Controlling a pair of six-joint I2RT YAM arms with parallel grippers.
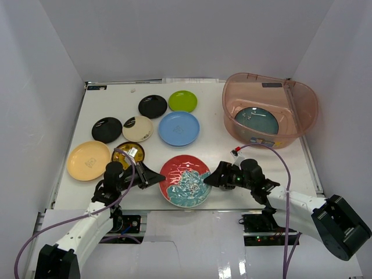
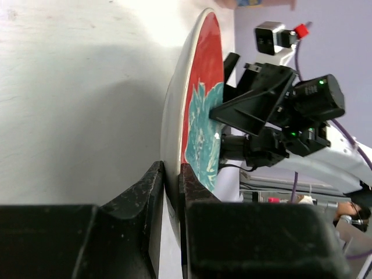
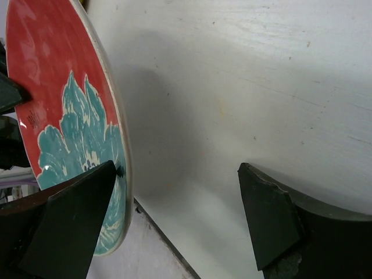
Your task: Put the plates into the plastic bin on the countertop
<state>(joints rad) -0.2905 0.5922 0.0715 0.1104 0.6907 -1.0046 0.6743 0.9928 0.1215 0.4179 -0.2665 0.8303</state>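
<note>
The red-and-teal floral plate (image 1: pixel 185 180) is near the countertop's (image 1: pixel 212 145) front edge, and its shadow shows it raised a little off the white surface. My left gripper (image 1: pixel 156 176) is shut on its left rim, the rim pinched between both fingers (image 2: pixel 152 192). In the left wrist view the plate (image 2: pixel 200 116) is seen edge-on. My right gripper (image 1: pixel 216 176) stands open at the right rim. In the right wrist view one finger (image 3: pixel 75 221) overlaps the plate's (image 3: pixel 64 116) face and the other (image 3: pixel 270 221) is far off it. A dark teal plate (image 1: pixel 256 120) lies in the plastic bin (image 1: pixel 303 116).
Other plates lie on the left half: two black (image 1: pixel 153 106) (image 1: pixel 107 129), lime green (image 1: pixel 182 101), cream-and-black (image 1: pixel 138 128), light blue (image 1: pixel 179 128), pale orange (image 1: pixel 88 160), and amber (image 1: pixel 128 152) partly behind my left arm. White walls enclose the table.
</note>
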